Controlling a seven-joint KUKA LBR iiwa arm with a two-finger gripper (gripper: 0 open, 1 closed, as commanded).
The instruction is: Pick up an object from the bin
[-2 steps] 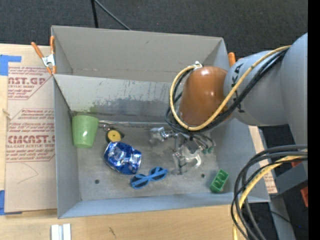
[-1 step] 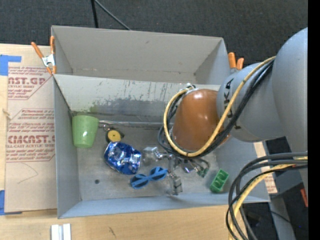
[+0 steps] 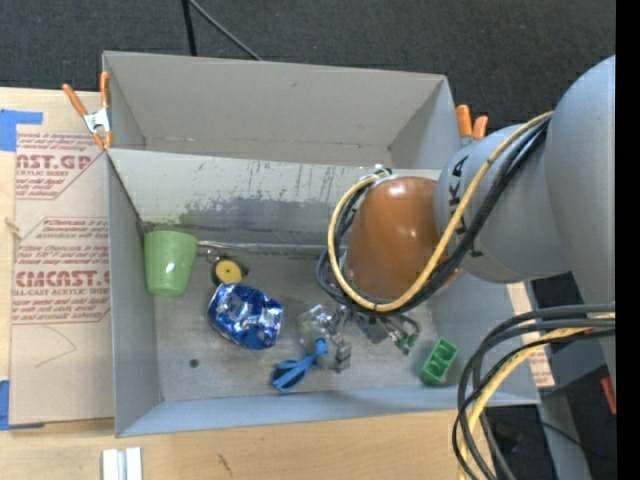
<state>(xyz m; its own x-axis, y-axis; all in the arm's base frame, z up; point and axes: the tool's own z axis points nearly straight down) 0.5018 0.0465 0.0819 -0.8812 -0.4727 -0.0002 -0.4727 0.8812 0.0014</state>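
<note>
Gripper (image 3: 332, 340) low, just right of crumpled blue foil packet (image 3: 244, 316), at near end of small blue plastic thing (image 3: 294, 372) lying below-right of packet; width impossible to tell. Centre on blue piece, descend squarely, keep clear of packet

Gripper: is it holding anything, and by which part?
Cannot tell. The gripper is down at the right end of the small blue thing near the bin's front wall, but whether it grips that end is not clear.
</note>
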